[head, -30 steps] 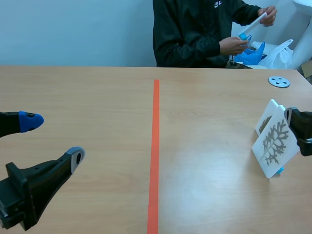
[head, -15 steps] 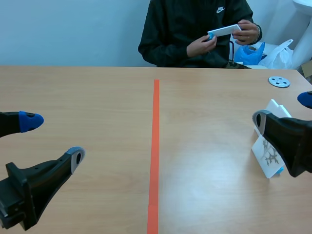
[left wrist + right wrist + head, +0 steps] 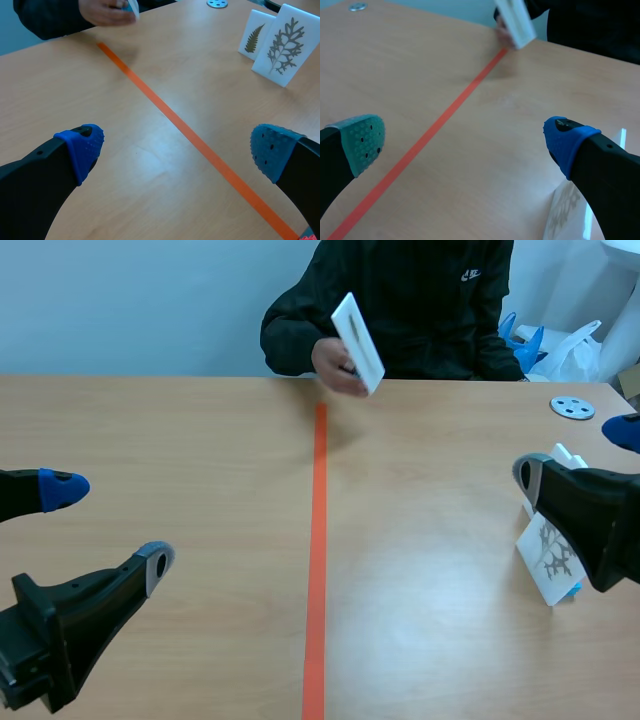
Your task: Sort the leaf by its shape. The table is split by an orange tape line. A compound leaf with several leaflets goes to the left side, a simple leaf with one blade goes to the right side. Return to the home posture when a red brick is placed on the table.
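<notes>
Left pincer [image 3: 177,150] spread, near left. Right pincer [image 3: 465,142] spread, beside branched-leaf card [image 3: 282,45] and fern card [image 3: 256,35], right of tape line [image 3: 318,540]. Person's hand [image 3: 335,360] holds white card [image 3: 358,343] at line's far end.

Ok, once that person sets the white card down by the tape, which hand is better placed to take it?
Probably right. The card hangs just right of the tape line, and the open right hand sits nearer it than the open left hand.

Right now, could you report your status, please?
Left gripper open, right gripper open. Leaf card in person's hand near tape. Two cards stand beside right gripper.
</notes>
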Controlling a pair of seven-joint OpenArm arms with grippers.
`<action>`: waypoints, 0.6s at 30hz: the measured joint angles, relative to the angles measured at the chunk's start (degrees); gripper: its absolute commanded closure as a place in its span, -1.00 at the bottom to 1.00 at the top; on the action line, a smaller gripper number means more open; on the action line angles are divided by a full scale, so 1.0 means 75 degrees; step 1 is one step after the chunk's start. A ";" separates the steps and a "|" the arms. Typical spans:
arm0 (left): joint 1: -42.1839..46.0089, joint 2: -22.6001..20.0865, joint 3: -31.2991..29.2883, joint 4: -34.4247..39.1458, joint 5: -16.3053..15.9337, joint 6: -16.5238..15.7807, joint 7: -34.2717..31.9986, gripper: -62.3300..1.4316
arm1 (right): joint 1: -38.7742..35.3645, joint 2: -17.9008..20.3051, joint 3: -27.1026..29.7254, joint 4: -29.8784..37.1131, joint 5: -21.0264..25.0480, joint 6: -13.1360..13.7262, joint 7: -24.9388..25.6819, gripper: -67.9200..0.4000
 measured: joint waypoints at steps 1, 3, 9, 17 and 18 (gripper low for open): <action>0.0000 0.0000 0.0000 0.0000 0.0000 0.0000 0.0000 -1.00 | -0.0003 0.0000 0.0000 0.0000 0.0017 0.0000 -0.0070 -1.00; 0.0000 0.0000 0.0000 0.0000 0.0000 0.0000 0.0000 -1.00 | 0.0000 0.0000 0.0000 0.0000 0.0017 -0.0003 -0.0117 -1.00; 0.0000 0.0000 0.0000 0.0000 0.0000 0.0000 0.0006 -1.00 | -0.0003 0.0000 -0.0029 0.0000 0.0044 -0.0029 -0.0481 -1.00; 0.0000 0.0000 0.0000 0.0000 0.0000 0.0000 0.0087 -1.00 | -0.0178 0.0000 -0.0871 0.0239 -0.0364 -0.0396 -0.0697 -1.00; 0.0000 0.0000 0.0000 0.0000 0.0000 0.0000 0.0090 -1.00 | -0.0192 0.0000 -0.0959 0.0256 -0.0425 -0.0495 -0.0685 -1.00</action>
